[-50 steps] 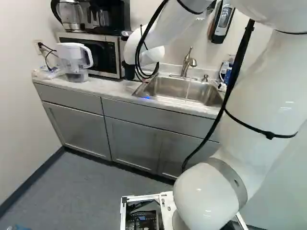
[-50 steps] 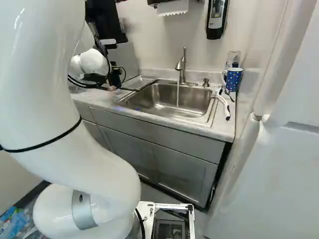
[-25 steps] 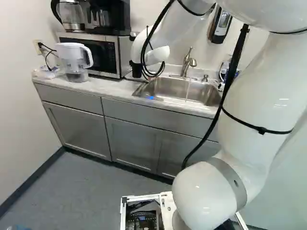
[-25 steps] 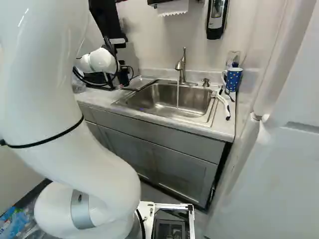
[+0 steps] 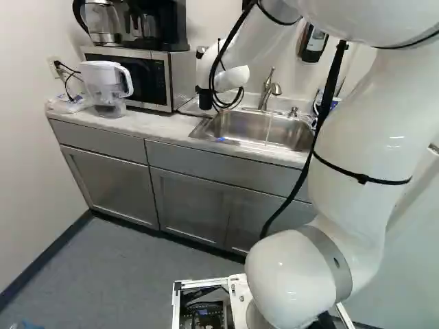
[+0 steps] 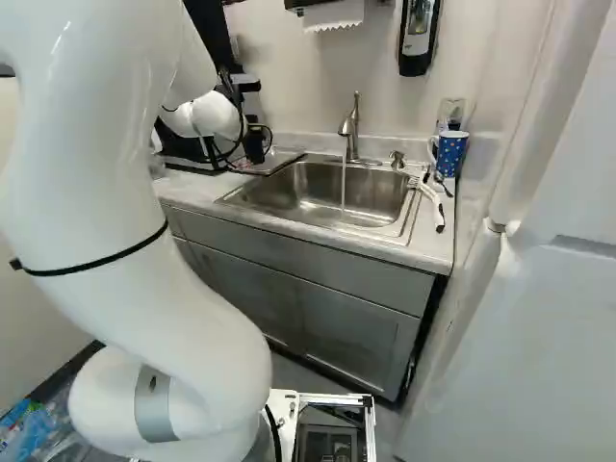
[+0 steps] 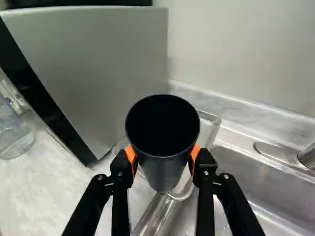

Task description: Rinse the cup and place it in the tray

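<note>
The claw (image 6: 254, 146) is closed on the dark cup (image 7: 163, 169), one orange pad (image 7: 195, 155) per side. Left to right: microwave (image 5: 147, 79) on the worktop (image 5: 154, 125); metal tray (image 7: 207, 132), partly behind the cup in the wrist view; sink (image 6: 371, 204), water running from the faucet (image 6: 350, 125); blue patterned mug (image 6: 450, 156).

There are two drinking cups, one black cup (image 7: 166, 169) and one blue mug (image 6: 450, 154) at the far right. I count one tray (image 7: 208, 130), one sink (image 6: 318, 179), one faucet (image 6: 350, 133) and two wall dispensers (image 6: 417, 40). On the left are one microwave (image 5: 145, 81), one pitcher (image 5: 105, 88) and one kettle (image 5: 102, 22). Nearer, three cabinet doors (image 5: 110, 188) sit below two wide panels (image 5: 223, 166).
</note>
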Tool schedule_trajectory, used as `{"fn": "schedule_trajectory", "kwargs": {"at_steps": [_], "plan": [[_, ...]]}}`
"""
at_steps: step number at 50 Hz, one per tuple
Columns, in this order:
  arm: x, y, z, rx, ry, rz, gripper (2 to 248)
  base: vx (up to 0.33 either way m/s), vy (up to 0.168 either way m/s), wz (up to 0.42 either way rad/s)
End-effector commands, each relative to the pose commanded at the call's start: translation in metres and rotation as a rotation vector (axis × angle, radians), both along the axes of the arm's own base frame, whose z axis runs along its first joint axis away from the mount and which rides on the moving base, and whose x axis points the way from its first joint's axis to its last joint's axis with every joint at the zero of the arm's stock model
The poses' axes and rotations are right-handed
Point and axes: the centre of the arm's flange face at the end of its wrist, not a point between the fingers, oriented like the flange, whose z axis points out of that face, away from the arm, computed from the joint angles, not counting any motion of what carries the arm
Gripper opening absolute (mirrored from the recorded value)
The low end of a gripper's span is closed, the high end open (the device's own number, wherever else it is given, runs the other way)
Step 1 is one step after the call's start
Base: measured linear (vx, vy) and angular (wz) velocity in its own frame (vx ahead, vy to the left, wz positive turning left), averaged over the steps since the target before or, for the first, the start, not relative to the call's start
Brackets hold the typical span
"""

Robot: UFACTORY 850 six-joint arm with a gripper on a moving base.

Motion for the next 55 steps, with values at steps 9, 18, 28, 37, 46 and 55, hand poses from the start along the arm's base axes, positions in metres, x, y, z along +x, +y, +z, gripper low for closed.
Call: {"fn": "schedule_trajectory", "kwargs": {"at_steps": [9,18,28,37,46,55], "plan": [[0.005,-0.014,0.000,0.000,-0.001,-0.026,122,0.000,0.000,0.000],[0.008,-0.028,0.000,0.000,-0.001,-0.051,122,0.000,0.000,0.000],[0.007,-0.043,0.000,0.000,0.000,-0.078,122,0.000,0.000,0.000],[0.007,-0.057,0.000,0.000,0.000,-0.103,122,0.000,0.000,0.000],[0.006,-0.071,0.000,0.000,0.000,-0.129,122,0.000,0.000,0.000],[0.006,-0.085,0.000,0.000,0.001,-0.154,122,0.000,0.000,0.000]]}}
